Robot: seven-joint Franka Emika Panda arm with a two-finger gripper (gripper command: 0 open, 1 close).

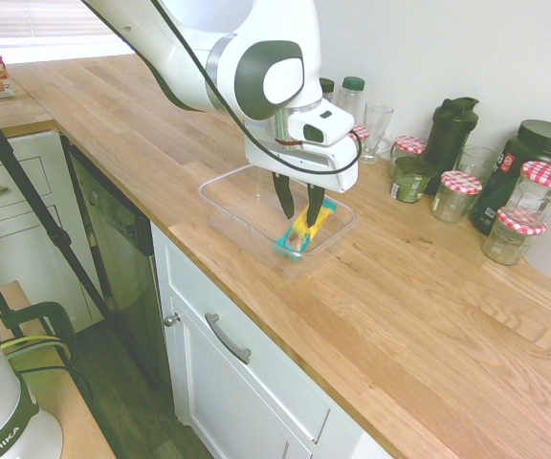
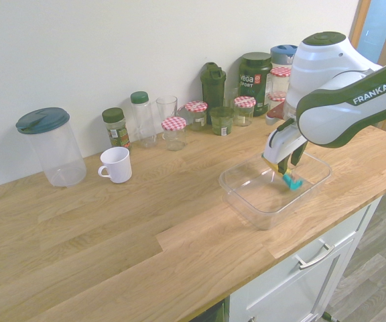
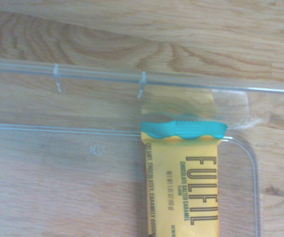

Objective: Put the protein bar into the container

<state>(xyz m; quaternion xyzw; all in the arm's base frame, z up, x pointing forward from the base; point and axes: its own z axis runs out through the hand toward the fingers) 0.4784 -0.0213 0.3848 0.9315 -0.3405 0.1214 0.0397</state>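
Note:
The clear shallow container (image 1: 220, 205) stands on the wooden counter near its front edge; it also shows in the second exterior view (image 2: 246, 200) and its rim crosses the wrist view (image 3: 97, 75). My gripper (image 1: 299, 216) (image 2: 284, 168) reaches down inside it, shut on the protein bar (image 1: 306, 229). The teal and yellow bar (image 2: 291, 181) hangs tilted, its teal end low by the tub's floor near a corner. Close up, the bar (image 3: 186, 187) reads FULFIL and its teal end sits against the tub's wall.
Behind the tub stand several red-checked-lid jars (image 1: 459, 195), a black shaker (image 1: 450, 132), a dark tub (image 2: 254, 75), glasses and bottles. To the left are a white mug (image 2: 116, 164) and a tall clear canister (image 2: 51, 146). The counter's front edge (image 1: 256, 316) is close.

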